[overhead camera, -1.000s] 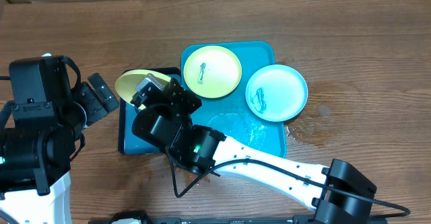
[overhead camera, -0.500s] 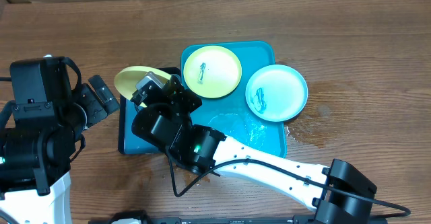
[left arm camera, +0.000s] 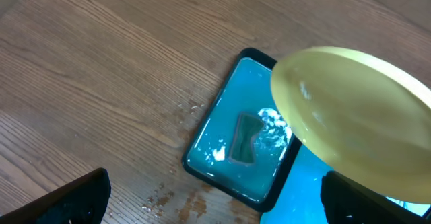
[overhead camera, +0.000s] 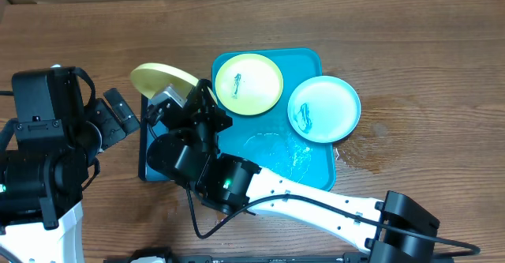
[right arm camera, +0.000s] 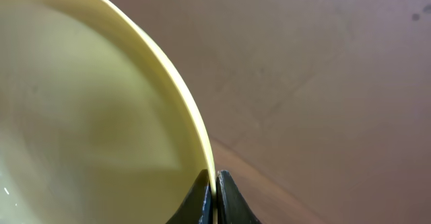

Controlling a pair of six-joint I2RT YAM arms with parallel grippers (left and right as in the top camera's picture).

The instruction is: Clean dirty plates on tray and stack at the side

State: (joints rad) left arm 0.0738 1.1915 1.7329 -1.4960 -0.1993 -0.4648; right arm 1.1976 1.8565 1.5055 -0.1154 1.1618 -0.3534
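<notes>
Right gripper [right arm camera: 215, 187] pinches yellow-green plate [right arm camera: 94, 109] by its rim, tilted, toward left edge of tabletop [overhead camera: 410, 26] — thin, stiff, light, probably wet-slick — rim the only sensible hold.

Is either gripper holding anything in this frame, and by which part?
The right gripper pinches the yellow-green plate by the edge of its rim. The left gripper is open and holds nothing.
</notes>
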